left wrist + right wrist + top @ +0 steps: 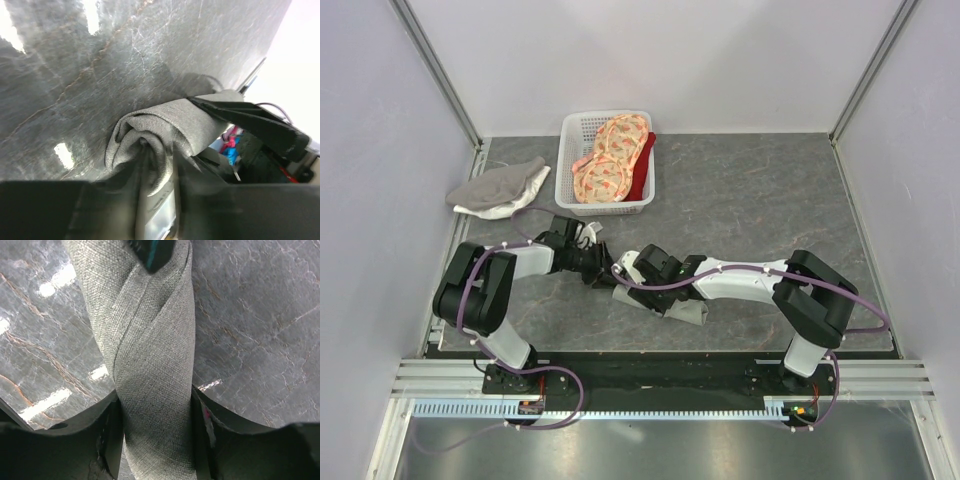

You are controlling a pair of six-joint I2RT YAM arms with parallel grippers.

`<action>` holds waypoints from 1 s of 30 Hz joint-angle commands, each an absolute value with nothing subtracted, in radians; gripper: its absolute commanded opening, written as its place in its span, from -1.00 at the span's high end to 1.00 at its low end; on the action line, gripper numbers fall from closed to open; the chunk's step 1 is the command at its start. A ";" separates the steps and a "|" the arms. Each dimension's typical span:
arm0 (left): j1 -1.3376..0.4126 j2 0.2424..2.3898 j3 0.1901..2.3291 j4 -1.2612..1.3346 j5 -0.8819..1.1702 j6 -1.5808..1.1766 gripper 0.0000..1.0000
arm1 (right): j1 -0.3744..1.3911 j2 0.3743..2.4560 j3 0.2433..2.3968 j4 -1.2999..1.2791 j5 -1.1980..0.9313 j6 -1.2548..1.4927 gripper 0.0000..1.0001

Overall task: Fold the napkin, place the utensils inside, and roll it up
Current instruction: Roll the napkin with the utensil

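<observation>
Now | rolled napkin (150,355) — near centre | right gripper (154,410) clasps its sides | left gripper (604,270) at its left end — grip unclear

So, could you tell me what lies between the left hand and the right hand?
The rolled napkin: the left wrist view shows it running from the left hand to the right hand, whose fingers flank it in the right wrist view.
</observation>
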State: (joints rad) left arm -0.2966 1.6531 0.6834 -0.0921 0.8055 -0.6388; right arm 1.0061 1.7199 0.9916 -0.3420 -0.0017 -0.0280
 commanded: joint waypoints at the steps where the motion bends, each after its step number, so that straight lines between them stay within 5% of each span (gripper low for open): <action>1: -0.236 1.606 0.701 -0.080 0.848 -0.632 0.11 | 1.005 1.756 0.965 -0.348 0.066 0.029 -0.08; 5: -0.184 1.565 0.716 -0.158 0.836 -0.592 -0.34 | 1.003 1.778 0.968 -0.351 0.087 0.067 -0.03; 9: -0.127 1.540 0.735 -0.259 0.807 -0.516 -0.56 | 0.993 1.802 0.976 -0.357 0.113 0.110 0.00; 26: -0.008 1.454 0.822 -0.417 0.719 -0.357 -0.64 | 0.871 1.873 1.081 -0.390 0.161 0.213 -0.04; 29: -0.008 1.450 0.821 -0.417 0.723 -0.354 -0.64 | 0.870 1.875 1.106 -0.394 0.147 0.224 -0.21; 30: -0.008 1.444 0.819 -0.417 0.721 -0.354 -0.64 | 0.870 1.864 1.109 -0.394 0.140 0.227 -0.42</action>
State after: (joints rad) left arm -0.0086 1.4685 0.8093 -0.4061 0.7319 -0.4091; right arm 0.8909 1.8141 1.1019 -0.3511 0.1051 0.1982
